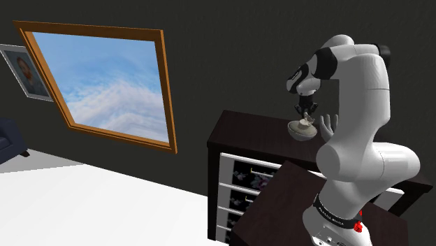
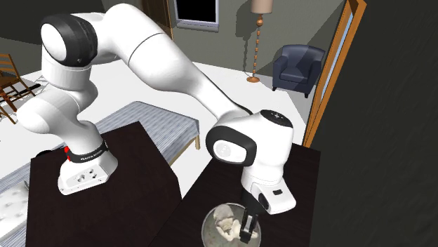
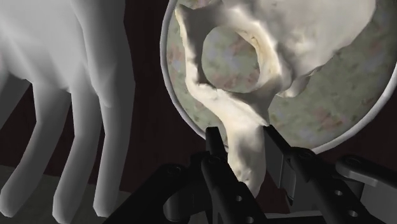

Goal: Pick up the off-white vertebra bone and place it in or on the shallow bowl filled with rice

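Big wood-framed window with blue sky, set in a dark wall at the shoulder view's left. Dark brown chest of drawers lower and to the right of it, dark floral drawer fronts with white edges. White Franka arm with dark joints up from the dark box stand at lower right, folded over at the elbow, wrist turned down over the chest top. Same arm in the second exterior view arched from the stand down to the lower middle, hand pointing almost straight down. Pale grey hand-shaped figure upright just beside the bowl. Shallow round bowl with pale rim and mottled filling on the chest top, right under the wrist. Off-white vertebra bone with a round hole over the filling, mostly inside the rim; cannot tell whether resting on it. All-black two-finger gripper clamped on the bone's narrow spur, one finger pressed against each side.
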